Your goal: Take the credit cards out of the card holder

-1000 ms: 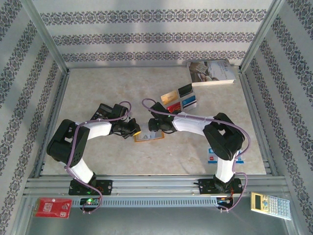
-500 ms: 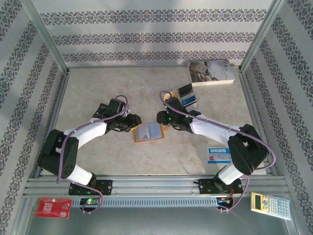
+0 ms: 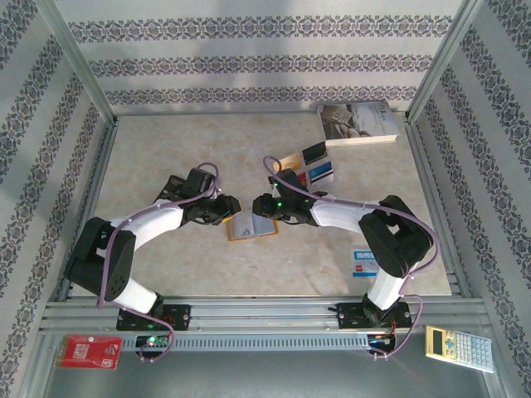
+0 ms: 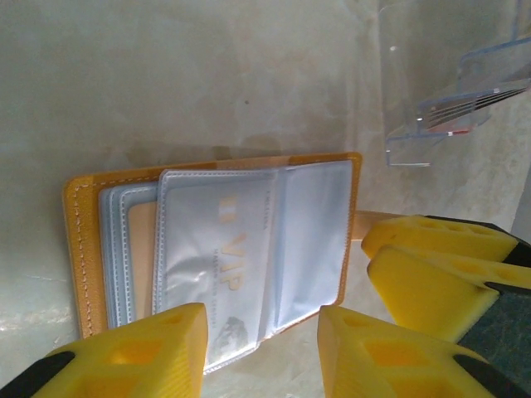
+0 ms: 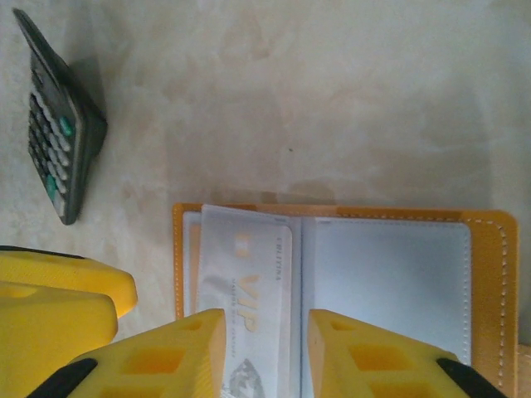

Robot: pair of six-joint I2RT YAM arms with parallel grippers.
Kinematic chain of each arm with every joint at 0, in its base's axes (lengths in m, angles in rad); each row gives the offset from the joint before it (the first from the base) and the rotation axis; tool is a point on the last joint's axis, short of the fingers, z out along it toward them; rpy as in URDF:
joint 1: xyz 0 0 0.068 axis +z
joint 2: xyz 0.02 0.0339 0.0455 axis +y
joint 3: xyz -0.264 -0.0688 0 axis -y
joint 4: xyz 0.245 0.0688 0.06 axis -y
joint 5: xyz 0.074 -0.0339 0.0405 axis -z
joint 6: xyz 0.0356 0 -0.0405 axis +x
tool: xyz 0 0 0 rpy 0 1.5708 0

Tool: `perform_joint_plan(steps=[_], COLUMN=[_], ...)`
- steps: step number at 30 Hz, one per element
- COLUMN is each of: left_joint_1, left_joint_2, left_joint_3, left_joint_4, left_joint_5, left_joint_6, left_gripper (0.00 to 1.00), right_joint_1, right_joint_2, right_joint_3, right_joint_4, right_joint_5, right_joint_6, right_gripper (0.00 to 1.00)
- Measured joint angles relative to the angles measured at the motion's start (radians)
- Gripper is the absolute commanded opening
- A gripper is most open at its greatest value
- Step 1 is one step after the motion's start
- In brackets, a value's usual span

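The card holder [image 3: 251,225] lies open and flat mid-table, tan-orange outside with blue-grey sleeves inside [image 4: 83,240] [image 5: 390,282]. A pale credit card marked VIP [image 4: 236,265] [image 5: 257,290] sits in a clear sleeve. My left gripper [image 3: 230,211] [image 4: 261,352] is at the holder's left end, open, with the sleeve's corner below the gap. From the right, my right gripper [image 3: 258,207] [image 5: 265,361] hovers over the holder, its jaws apart astride the VIP sleeve. Several credit cards [image 3: 305,163] sit in a clear stand further back.
A book [image 3: 358,123] lies at the back right. A blue card [image 3: 371,261] rests by the right arm. A calculator [image 3: 459,348] and a red packet [image 3: 90,351] sit off the table in front. A clear stand [image 4: 452,108] is near. A dark keypad device [image 5: 58,141] stands close.
My left gripper has let go of the holder's edge and opened. The holder now lies flat. My right gripper swung back toward the cards in the stand, returned over the holder, and its jaws narrowed.
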Motion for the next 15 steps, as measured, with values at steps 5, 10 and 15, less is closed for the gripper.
perform_joint_plan(steps=[5,10,15], left_joint_1=[-0.005,-0.005,-0.006], left_joint_2=[0.041,0.058,0.077], left_joint_3=[-0.013,-0.021,-0.021], left_joint_4=[0.008,0.019,0.023], left_joint_5=[-0.003,-0.012,-0.015], left_joint_6=[-0.005,-0.009,-0.009], left_gripper=[0.29,0.22,0.17], right_joint_1=[0.0,0.0,0.0], right_joint_2=[0.039,0.056,0.075], right_joint_3=[0.0,0.0,0.001], right_joint_4=[0.025,0.033,0.048], right_joint_5=[-0.018,-0.028,-0.047], right_joint_6=[0.03,0.048,0.048], right_gripper=[0.25,0.2,0.2])
